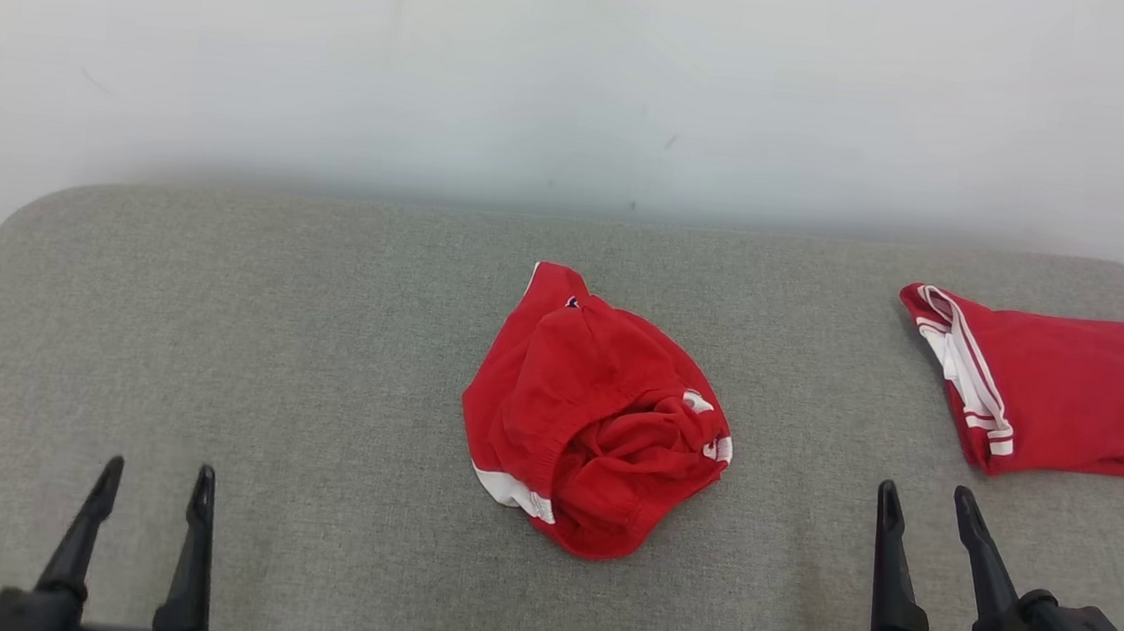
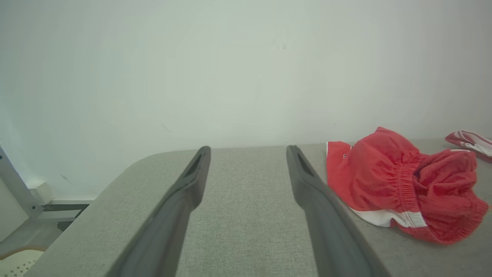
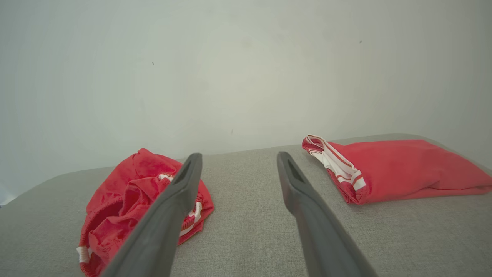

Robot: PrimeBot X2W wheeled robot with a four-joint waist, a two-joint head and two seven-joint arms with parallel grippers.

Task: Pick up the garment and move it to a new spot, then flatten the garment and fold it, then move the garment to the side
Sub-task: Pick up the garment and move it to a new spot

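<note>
A crumpled red garment (image 1: 594,418) with white trim lies in a heap at the middle of the grey padded table (image 1: 320,337). It also shows at the right of the left wrist view as the garment (image 2: 403,184), and at the lower left of the right wrist view as the garment (image 3: 127,204). My left gripper (image 1: 154,484) stands open at the lower left, well apart from the heap, with nothing between its fingers. At the lower right my right gripper (image 1: 926,503) is open too, empty, to the right of the heap.
A second red garment (image 1: 1058,390) with white stripes lies folded flat at the table's right edge, just beyond the right gripper; it appears as the folded garment (image 3: 392,173) too. A pale wall (image 1: 581,76) rises behind the table. Bare grey cloth spreads left of the heap.
</note>
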